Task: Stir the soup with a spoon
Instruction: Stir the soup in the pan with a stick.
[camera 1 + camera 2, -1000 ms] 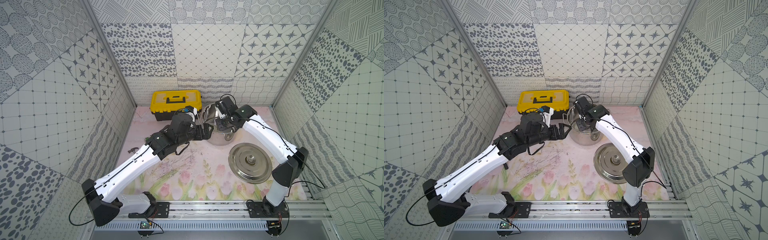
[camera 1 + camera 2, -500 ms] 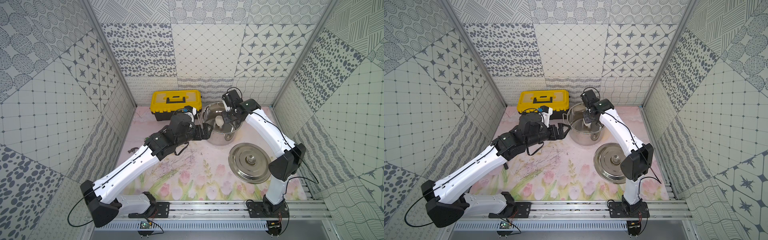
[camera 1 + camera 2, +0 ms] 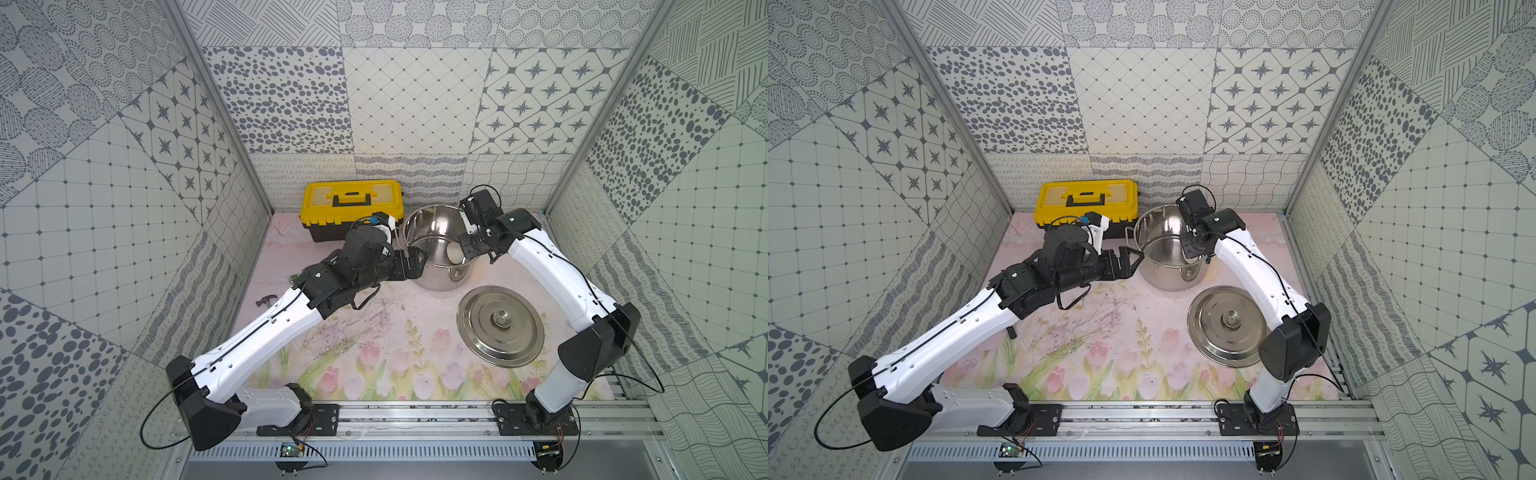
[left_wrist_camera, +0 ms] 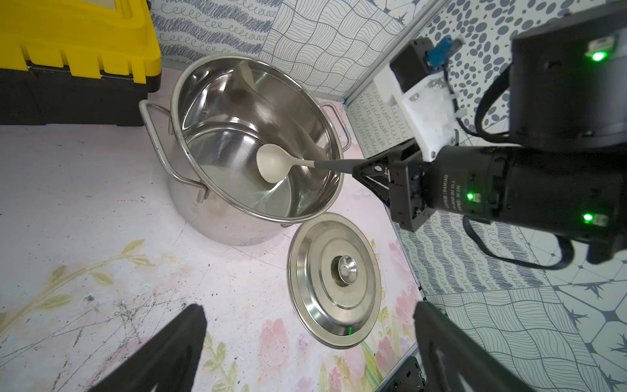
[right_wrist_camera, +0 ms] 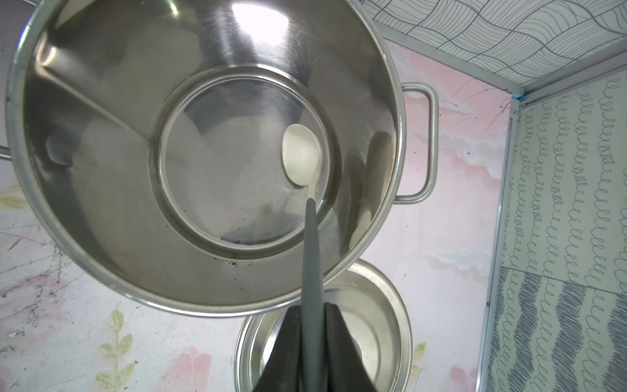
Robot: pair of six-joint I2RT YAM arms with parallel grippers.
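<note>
Right gripper (image 5: 312,308) is clamped on the spoon (image 5: 301,155) by its dark handle. The cream bowl is held low inside the pot (image 5: 203,307), near one wall; floor contact cannot be told. Left gripper (image 4: 308,309) is spread wide, empty, just beside the pot. Lid (image 3: 500,326) is laid flat nearby.

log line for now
right gripper: shut on spoon | spoon: bowl in pot | left gripper: open beside pot | lid: off
</note>
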